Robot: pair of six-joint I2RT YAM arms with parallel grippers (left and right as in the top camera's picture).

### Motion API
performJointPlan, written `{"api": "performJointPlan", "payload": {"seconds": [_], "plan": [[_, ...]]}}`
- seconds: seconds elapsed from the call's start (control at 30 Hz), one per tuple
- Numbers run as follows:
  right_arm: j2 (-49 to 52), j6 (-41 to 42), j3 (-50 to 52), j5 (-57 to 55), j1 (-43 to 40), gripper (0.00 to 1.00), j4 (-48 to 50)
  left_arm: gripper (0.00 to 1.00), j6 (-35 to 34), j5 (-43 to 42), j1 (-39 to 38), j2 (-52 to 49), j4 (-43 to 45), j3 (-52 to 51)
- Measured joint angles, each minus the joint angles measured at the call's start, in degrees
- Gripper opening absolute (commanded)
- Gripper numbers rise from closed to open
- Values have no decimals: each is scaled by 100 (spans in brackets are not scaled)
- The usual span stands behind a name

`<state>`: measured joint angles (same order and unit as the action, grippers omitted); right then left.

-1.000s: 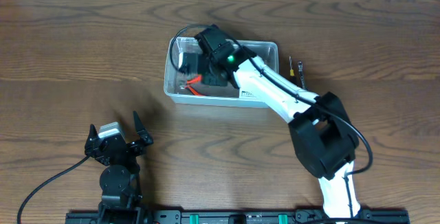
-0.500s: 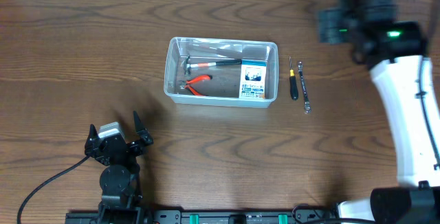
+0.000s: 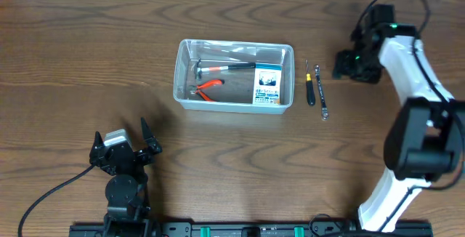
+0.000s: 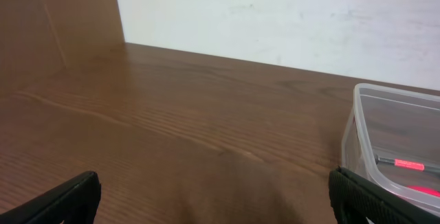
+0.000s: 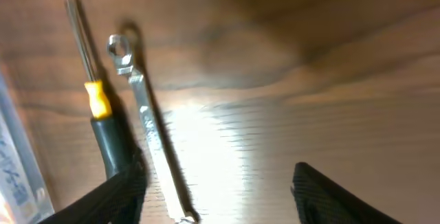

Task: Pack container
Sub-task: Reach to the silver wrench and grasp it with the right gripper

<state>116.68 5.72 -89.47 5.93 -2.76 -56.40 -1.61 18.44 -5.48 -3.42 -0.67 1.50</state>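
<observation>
Right end effector (image 5: pixel 220 193) hovering open, empty, at 3 o'clock of screwdriver (image 3: pixel 310 90), wrench (image 3: pixel 320 95); probably next: descending, grasping one, carrying to container (image 3: pixel 232 45).

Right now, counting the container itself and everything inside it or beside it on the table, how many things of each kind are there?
hammer: 1
red-handled pliers: 1
screwdriver: 1
wrench: 1
blue-and-white box: 1
clear container: 1
Total: 6

Hammer (image 3: pixel 221 67), pliers (image 3: pixel 207 88), box (image 3: pixel 267 86) in container (image 3: pixel 218 106), screwdriver (image 3: pixel 309 88), wrench (image 3: pixel 320 95) (side by side) right of it
</observation>
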Motion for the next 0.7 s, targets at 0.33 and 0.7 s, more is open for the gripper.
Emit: {"api": "performJointPlan", "payload": {"seconds": [0.33,0.7], "plan": [[262,-752,9,111,297,47,-249,98,0,0,0,0,2,0],[264,-973,9,-79,590,43,-203,98,0,0,0,0,2,0]]}}
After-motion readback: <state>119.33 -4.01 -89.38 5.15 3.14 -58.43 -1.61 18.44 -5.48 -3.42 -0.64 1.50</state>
